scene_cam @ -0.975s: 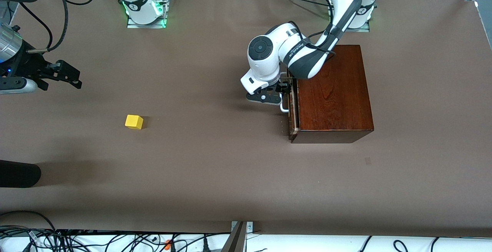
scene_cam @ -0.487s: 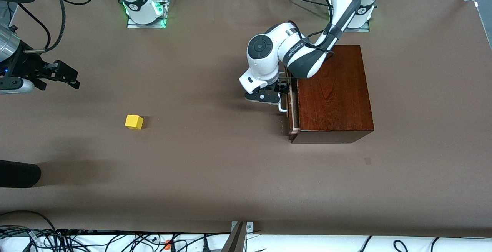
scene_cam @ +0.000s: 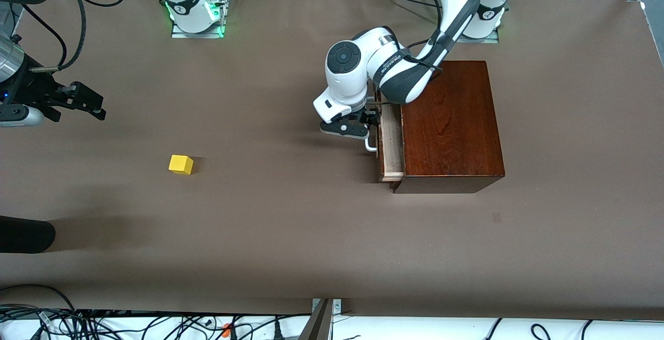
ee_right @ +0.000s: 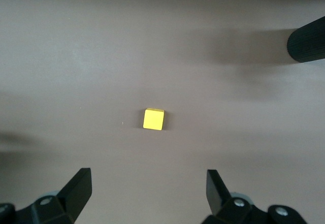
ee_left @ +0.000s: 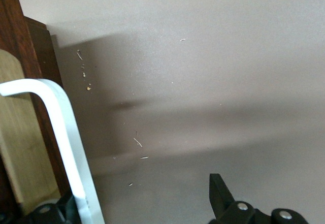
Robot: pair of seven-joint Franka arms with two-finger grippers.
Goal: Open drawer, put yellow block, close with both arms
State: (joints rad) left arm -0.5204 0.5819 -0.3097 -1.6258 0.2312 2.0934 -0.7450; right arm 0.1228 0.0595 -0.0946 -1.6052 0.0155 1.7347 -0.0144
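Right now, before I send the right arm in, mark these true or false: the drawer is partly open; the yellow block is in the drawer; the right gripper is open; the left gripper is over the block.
1. The drawer is partly open: true, its pale tray shows.
2. The yellow block is in the drawer: false, it lies on the table, toward the right arm's end.
3. The right gripper is open: true.
4. The left gripper is over the block: false, it is at the drawer's white handle.

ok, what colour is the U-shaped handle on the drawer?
White; the U-shaped handle shows best in the left wrist view.
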